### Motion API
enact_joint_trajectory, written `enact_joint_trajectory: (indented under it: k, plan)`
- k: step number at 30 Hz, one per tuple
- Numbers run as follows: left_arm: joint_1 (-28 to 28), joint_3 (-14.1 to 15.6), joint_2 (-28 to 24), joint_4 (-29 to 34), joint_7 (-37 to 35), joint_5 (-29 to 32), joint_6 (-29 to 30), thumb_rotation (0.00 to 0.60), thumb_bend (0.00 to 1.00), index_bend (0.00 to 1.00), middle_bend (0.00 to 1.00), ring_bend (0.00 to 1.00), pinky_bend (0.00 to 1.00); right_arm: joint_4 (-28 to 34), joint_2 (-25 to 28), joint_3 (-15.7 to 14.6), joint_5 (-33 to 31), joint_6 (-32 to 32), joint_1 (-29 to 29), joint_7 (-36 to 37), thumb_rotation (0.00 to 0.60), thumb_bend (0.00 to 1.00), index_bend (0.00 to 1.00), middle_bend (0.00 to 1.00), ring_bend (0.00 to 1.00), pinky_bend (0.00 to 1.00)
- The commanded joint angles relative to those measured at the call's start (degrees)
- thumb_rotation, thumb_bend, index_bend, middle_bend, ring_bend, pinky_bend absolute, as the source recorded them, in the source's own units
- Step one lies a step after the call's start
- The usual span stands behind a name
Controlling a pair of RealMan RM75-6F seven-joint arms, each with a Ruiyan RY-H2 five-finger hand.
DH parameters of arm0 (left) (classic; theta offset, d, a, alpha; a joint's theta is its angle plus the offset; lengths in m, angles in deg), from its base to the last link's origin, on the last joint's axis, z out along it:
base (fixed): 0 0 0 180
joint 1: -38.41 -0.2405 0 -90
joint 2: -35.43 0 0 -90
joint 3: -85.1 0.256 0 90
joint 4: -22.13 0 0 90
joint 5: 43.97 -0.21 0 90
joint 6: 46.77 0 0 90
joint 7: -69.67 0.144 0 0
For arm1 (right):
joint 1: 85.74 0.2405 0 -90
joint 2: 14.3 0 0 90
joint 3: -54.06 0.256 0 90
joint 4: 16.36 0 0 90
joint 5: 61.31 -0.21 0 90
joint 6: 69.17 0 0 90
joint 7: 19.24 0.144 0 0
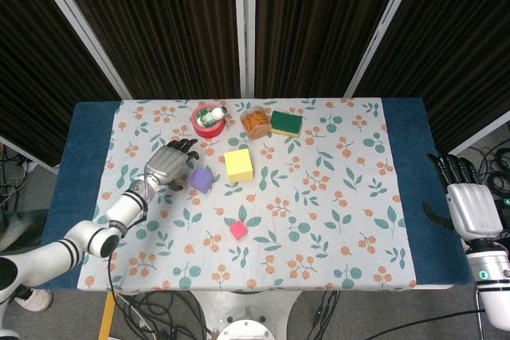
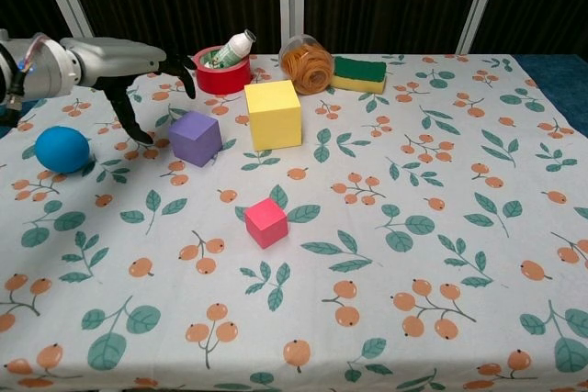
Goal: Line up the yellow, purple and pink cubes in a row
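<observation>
The yellow cube (image 1: pixel 238 164) (image 2: pixel 273 114) stands mid-table with the purple cube (image 1: pixel 201 179) (image 2: pixel 195 138) close to its left. The small pink cube (image 1: pixel 238 230) (image 2: pixel 266 222) lies apart, nearer the front edge. My left hand (image 1: pixel 170 163) (image 2: pixel 138 66) hovers just left of the purple cube, its fingers spread and hanging down, holding nothing and not touching the cube. At the table's right edge my right hand (image 1: pixel 470 205) hovers with its fingers stretched out and empty. The chest view does not show it.
A red tape roll (image 1: pixel 209 121) (image 2: pixel 220 71) holding a white bottle, a jar of orange snacks (image 1: pixel 255 121) (image 2: pixel 308 61) and a green-yellow sponge (image 1: pixel 286 123) (image 2: pixel 358 73) line the back. A blue ball (image 2: pixel 62 149) lies left of my left hand.
</observation>
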Motion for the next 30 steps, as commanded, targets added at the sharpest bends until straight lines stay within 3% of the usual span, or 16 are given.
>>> enact_joint_trajectory:
  k: [1, 8, 16, 26, 30]
  plan:
    - [1.3, -0.1, 1.9, -1.6, -0.4, 1.7, -1.4, 0.600, 0.20, 0.32, 0.10, 0.05, 0.14, -0.5, 0.1, 0.4, 0.0, -0.2, -0.6, 0.6, 0.600, 0.24, 0.00, 0.01, 0.00, 0.00]
    - [2.1, 0.1, 4.5, -3.2, -0.7, 2.7, -0.3, 0.600, 0.23, 0.39, 0.12, 0.05, 0.14, -1.5, 0.1, 1.3, 0.2, -0.8, -2.0, 2.2, 0.600, 0.24, 0.00, 0.01, 0.00, 0.00]
    - [0.8, 0.5, 5.6, -2.5, 0.5, 4.0, 4.0, 0.600, 0.28, 0.53, 0.26, 0.12, 0.18, -2.4, -0.3, 2.3, 1.0, -1.9, -2.7, 3.5, 0.600, 0.23, 0.00, 0.01, 0.00, 0.00]
    - [-4.3, 0.7, -3.1, 17.9, 2.2, 3.5, 13.8, 0.600, 0.26, 0.52, 0.28, 0.15, 0.20, -2.8, -0.4, 3.2, 2.6, -1.8, -3.8, 4.6, 0.600, 0.24, 0.00, 0.01, 0.00, 0.00]
    - [-4.2, 1.3, -3.0, 21.8, 4.6, 1.2, 16.3, 0.600, 0.26, 0.52, 0.27, 0.15, 0.20, -2.6, -0.2, 3.3, 3.2, -1.4, -4.5, 4.6, 0.600, 0.23, 0.00, 0.01, 0.00, 0.00]
